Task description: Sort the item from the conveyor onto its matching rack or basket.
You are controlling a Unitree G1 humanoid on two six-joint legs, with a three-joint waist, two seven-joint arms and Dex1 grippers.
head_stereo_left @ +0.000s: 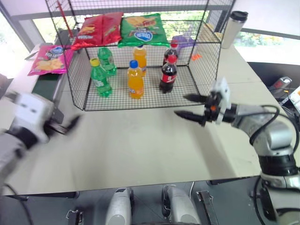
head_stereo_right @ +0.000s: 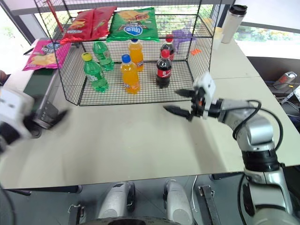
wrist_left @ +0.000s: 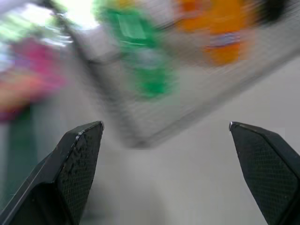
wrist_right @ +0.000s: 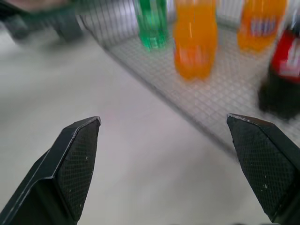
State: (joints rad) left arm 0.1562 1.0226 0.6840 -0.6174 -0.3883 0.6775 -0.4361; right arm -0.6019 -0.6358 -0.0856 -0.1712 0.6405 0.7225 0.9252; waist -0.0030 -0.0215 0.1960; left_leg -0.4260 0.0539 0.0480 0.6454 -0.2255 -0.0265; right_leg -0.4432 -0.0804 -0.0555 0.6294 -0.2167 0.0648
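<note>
Magenta-pink chip bag (head_stereo_left: 48,59) lies flat on the dark-green conveyor (head_stereo_left: 47,80), far left, just outside the left wall of the black wire rack (head_stereo_left: 140,101). Not yet touched.

Handling, judged: light, air-puffed, glossy foil, so likely slippery and easily crushed; contents brittle. Best taken by a crimped end seam or a pinched edge, with a gentle close, not across the belly.

Left gripper (head_stereo_left: 65,125) near left, above the table (head_stereo_left: 140,145) short of the conveyor end, fingers spread wide, holding nothing. Right gripper (head_stereo_left: 192,107) right of centre, just in front of the rack's lower floor, fingers also spread and empty; the wrist views show each pair well apart.

Counts:
- Upper shelf: two red chip bags (head_stereo_left: 96,29), one green chip bag (head_stereo_left: 143,29); a small purple thing at the far right, too unclear to name.
- Lower floor: two green bottles (head_stereo_left: 101,78), two orange bottles (head_stereo_left: 135,80), two cola bottles (head_stereo_left: 168,75).
- One tumbler (head_stereo_left: 233,28) on the table, far right of the rack.
- One pink bag on the belt.
</note>
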